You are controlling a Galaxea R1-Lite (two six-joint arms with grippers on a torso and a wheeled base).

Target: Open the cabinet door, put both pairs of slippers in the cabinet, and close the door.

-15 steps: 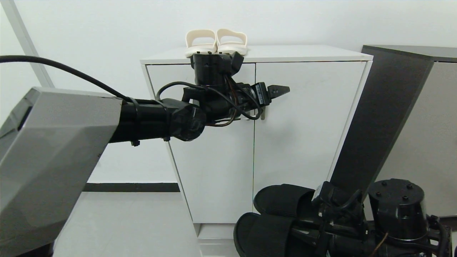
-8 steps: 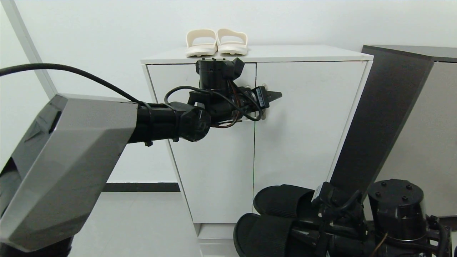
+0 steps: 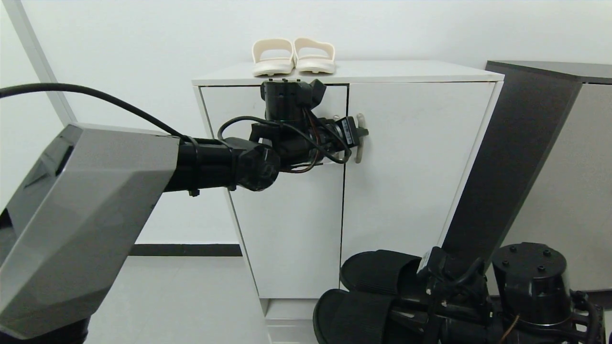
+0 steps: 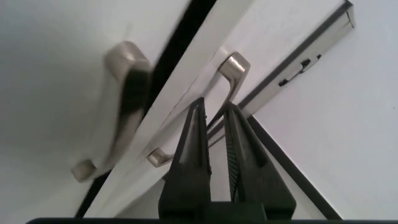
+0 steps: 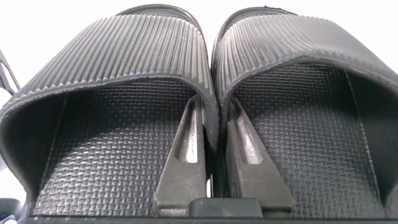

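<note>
White wall stands behind the white cabinet. In the head view, the cream slippers lie side by side on its top. The left pincer is at the door handle, and the black slippers hang low before the cabinet. In the left wrist view, the clenched fingers point at the handle with only a slit between them. In the right wrist view, the right pincer is grasping the black slippers by their two inner walls, pressed together.
</note>
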